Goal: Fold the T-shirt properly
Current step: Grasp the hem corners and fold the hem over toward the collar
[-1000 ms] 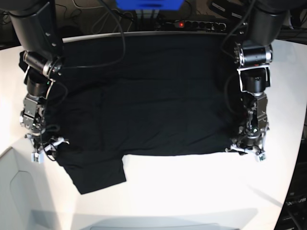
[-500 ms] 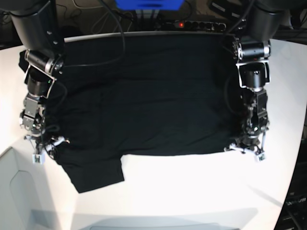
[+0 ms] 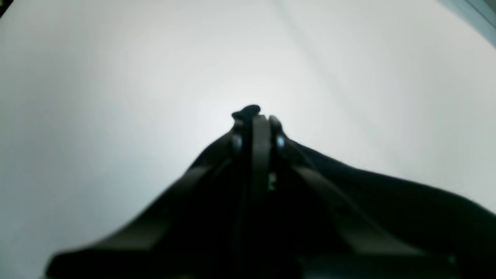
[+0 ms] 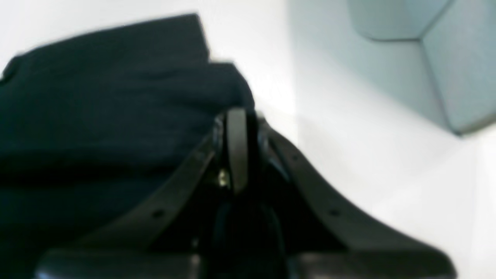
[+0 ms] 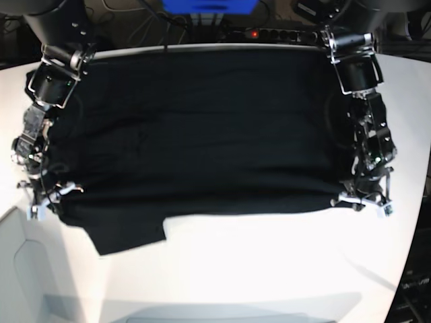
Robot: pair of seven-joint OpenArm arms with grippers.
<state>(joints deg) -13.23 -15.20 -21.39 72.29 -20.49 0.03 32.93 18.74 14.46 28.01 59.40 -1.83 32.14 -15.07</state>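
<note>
Early in the fold: the left gripper (image 5: pixel 364 201) and right gripper (image 5: pixel 44 200) each pinch the black T-shirt's (image 5: pixel 195 128) near edge, a sleeve (image 5: pixel 128 232) trailing on the white table (image 5: pixel 269 269), most folding ahead.

Matt black cloth for the T-shirt (image 5: pixel 202 128), soft-looking, faintly creased, without sheen. Smooth white table (image 5: pixel 269 269) with a pale, slightly glossy finish catching light. Dark matt plastic-looking fingers on the left gripper (image 3: pixel 255 120) and the right gripper (image 4: pixel 236 120), with small bright metal fasteners. Black rubbery cables (image 5: pixel 168 27) behind.
</note>
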